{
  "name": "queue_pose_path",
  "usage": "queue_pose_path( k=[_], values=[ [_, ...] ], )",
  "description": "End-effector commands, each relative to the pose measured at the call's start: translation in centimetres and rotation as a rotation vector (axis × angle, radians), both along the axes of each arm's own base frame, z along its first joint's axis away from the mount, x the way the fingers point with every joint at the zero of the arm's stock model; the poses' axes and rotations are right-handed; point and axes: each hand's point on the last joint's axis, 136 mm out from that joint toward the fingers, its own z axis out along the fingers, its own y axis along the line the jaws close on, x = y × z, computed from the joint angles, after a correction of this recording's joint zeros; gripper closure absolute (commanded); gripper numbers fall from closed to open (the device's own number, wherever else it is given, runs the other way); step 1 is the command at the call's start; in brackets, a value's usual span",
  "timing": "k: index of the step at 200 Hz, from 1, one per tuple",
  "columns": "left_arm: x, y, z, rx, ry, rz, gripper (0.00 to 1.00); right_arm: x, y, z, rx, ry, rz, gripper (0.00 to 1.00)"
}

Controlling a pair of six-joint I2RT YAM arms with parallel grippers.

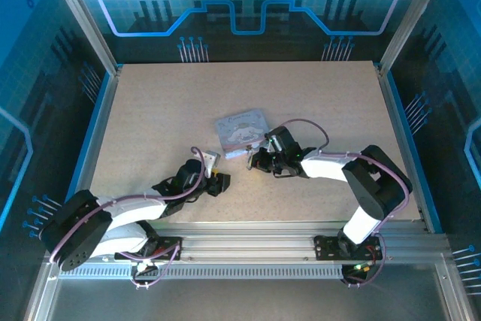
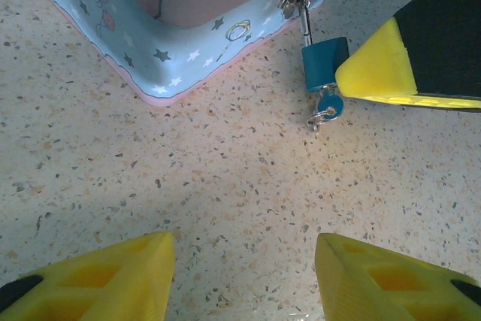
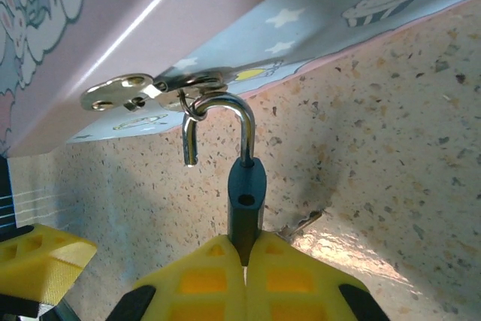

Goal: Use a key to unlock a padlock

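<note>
Well, the left jaws stand wide apart over bare counter (image 2: 225,186), near a corner of the tin (image 2: 113,28). Rightward, the right jaws pinch the blue padlock (image 3: 246,197), its shackle (image 3: 242,114) open and hooked through the tin's clasp (image 3: 124,92), the key (image 2: 328,105) stuck in its base.

Left arm (image 1: 135,212) lies low, extended toward the centre of the tabletop (image 1: 150,110); left gripper (image 1: 219,183) fingers (image 2: 113,276) spread apart. Right arm (image 1: 331,165) bends leftward; right gripper (image 3: 244,253) pinches the padlock (image 3: 246,189).
</note>
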Motion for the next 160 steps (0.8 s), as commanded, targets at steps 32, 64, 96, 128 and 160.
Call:
queue_pose_path(
  k=[32, 64, 96, 128, 160],
  values=[
    [0.3, -0.3, 0.4, -0.034, 0.003, 0.003, 0.47, -0.1, -0.4, 1.6, 0.06, -0.015, -0.053, 1.0],
    [0.4, -0.3, 0.4, -0.038, 0.006, 0.006, 0.48, 0.0, -0.7, 2.3, 0.084, -0.027, -0.088, 1.0],
    [0.4, -0.3, 0.4, -0.04, 0.007, 0.004, 0.48, 0.1, -0.5, 2.7, 0.108, -0.036, -0.099, 1.0],
    [0.4, -0.2, 0.3, -0.043, 0.009, 0.009, 0.48, 0.4, -0.2, 2.9, 0.146, -0.037, -0.124, 1.0],
    [1.0, -0.2, 0.8, -0.075, 0.017, 0.021, 0.49, 0.7, 0.2, 3.0, 0.173, -0.027, -0.147, 1.0]
  ],
)
